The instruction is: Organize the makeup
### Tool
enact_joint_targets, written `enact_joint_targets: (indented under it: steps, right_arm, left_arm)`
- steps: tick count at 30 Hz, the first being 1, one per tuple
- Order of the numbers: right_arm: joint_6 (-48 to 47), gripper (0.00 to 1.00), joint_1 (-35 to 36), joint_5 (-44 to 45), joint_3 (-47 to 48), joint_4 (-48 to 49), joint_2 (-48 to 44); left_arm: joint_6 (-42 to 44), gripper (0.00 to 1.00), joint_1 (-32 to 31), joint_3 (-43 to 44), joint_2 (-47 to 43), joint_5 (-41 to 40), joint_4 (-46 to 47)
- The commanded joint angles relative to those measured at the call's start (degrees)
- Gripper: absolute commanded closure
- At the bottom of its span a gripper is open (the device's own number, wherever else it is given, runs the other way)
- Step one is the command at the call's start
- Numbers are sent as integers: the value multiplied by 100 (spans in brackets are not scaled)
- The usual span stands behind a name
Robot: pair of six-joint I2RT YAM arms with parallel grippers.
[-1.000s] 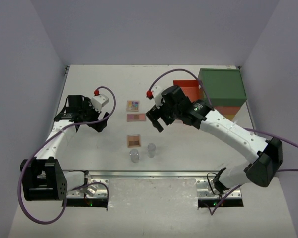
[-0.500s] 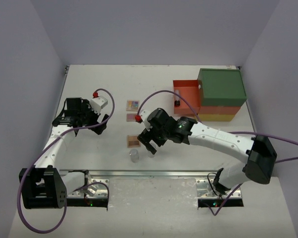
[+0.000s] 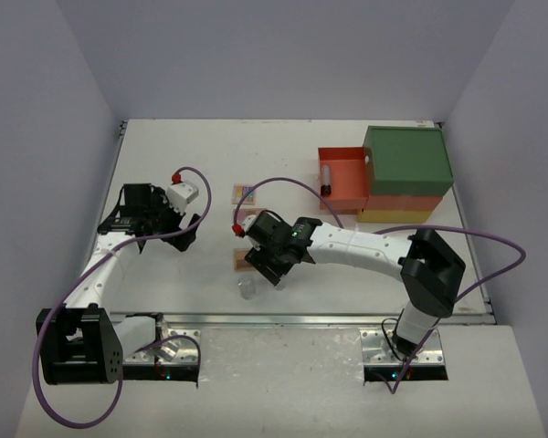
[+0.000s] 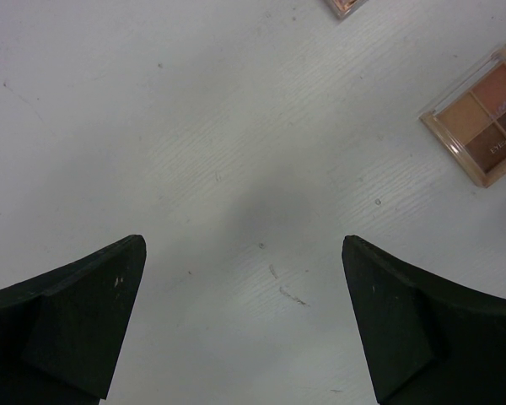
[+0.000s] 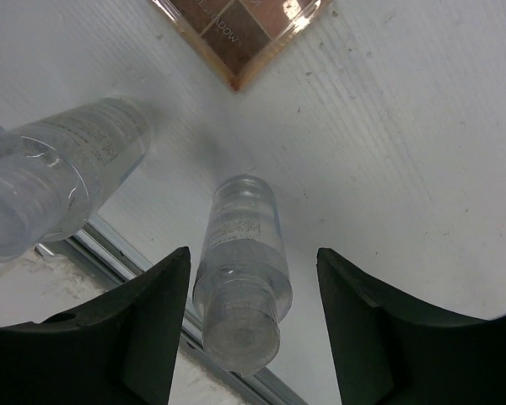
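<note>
The white table (image 3: 210, 155) carried a green-topped box (image 3: 406, 160) at two o'clock, a brown palette (image 5: 236, 34) near centre, and two clear jars (image 5: 240, 278) toward six o'clock.

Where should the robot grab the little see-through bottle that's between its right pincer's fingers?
Around its round side, coming down from above. The bottle stands upright between the right pincer's fingers, so they can pinch it on both sides. Mind the second clear bottle standing close by.
</note>
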Motion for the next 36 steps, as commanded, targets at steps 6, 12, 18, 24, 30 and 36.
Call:
enact_joint_targets:
  steps: [6, 12, 18, 24, 30, 36]
  right_arm:
    - [374, 44, 24, 199, 172, -390, -52]
    - [366, 85, 32, 20, 133, -305, -151]
    - [366, 100, 19, 450, 487, -476, -455]
    - [152, 100, -35, 2368, 435, 433, -1716]
    - [-819, 100, -930, 3552, -717, 3111, -2829]
    - [-1485, 100, -2511, 3363, -1698, 5201, -3014]
  left_arm:
    - [31, 0, 79, -88, -249, 175, 199]
    - [84, 0, 88, 223, -93, 20, 102]
    - [-2, 0, 88, 457, 35, 137, 125]
    - [-273, 0, 79, 579, 373, 263, 256]
    - [-474, 0, 88, 489, 545, 251, 379]
    - [-421, 0, 82, 210, 248, 114, 604]
